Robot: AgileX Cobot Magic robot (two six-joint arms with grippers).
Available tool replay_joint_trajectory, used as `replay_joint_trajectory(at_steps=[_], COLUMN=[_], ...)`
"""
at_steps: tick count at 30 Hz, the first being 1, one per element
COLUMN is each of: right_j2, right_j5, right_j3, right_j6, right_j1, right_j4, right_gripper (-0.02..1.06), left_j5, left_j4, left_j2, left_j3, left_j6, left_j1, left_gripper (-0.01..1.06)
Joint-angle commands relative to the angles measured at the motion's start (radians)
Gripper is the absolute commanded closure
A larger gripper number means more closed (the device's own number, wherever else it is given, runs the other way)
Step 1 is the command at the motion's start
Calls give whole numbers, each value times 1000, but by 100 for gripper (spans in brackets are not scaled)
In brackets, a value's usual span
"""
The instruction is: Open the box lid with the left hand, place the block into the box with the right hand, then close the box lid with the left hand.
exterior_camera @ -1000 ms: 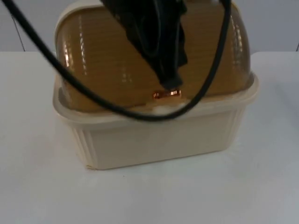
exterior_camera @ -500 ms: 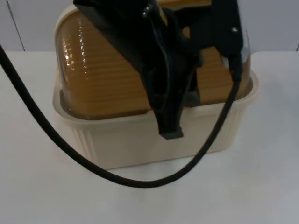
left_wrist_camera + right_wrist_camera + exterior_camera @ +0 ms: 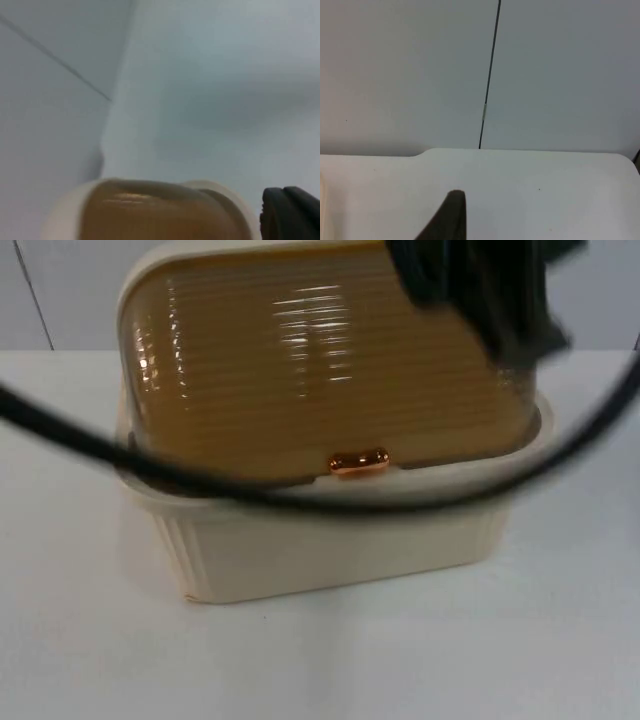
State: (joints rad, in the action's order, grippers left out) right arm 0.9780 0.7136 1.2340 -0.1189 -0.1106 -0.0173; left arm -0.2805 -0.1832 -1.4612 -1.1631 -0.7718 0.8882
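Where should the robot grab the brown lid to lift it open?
Probably by the small copper handle at the front lower edge of the brown lid. It is the only part that sticks out; the rest of the lid is a smooth ribbed dome, too wide to pinch. The pincer should come from the front of the cream box, fingers either side of the handle, then lift up and back.

Plain white table [image 3: 560, 640] running back to a grey partition wall [image 3: 560, 70], pretty bare setup. The wall has a thin dark seam [image 3: 490, 75] going straight up between two panels, and the lighting is soft and even.
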Motion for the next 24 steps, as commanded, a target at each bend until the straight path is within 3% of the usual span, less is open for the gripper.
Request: replay_joint_trajectory(at_steps=[1,4,6,8,10,12,13,14,18,20,21,24], right_j2=[-5,-5,-5,-5,-5,-5,-5,-5,-5,-5,-5,-5], right_j5=[-5,-5,-5,-5,-5,-5,-5,-5,-5,-5,-5,-10], right_j3=[7,7,7,7,7,7,7,7,7,7,7,7], right_j6=[-1,-1,-1,-1,-1,-1,-1,-1,-1,-1,-1,-1], right_j1=[5,5,5,5,5,5,5,5,5,5,5,5], right_j4=[2,2,5,5,5,5,5,5,23,23,23,23], right_gripper=[-1,-1,-1,-1,-1,-1,-1,-1,-1,-1,-1,-1], left_j5=[59,99,136,141,158,158,158,156,71,47,-33,-118], left_j4=[-14,-20,-33,-40,-86,-132,-132,-168,-244,-248,-278,-289], left_j2=[65,120,186,200,258,282,282,300,307,303,285,247], left_j3=[0,0,0,0,0,0,0,0,0,2,2,2], left_j6=[116,196,258,266,284,284,284,284,284,284,284,284], left_j1=[-51,-123,-242,-260,-407,-493,-493,-593,-829,-856,-916,-973], left_gripper=[105,105,105,105,105,105,105,105,105,105,105,105])
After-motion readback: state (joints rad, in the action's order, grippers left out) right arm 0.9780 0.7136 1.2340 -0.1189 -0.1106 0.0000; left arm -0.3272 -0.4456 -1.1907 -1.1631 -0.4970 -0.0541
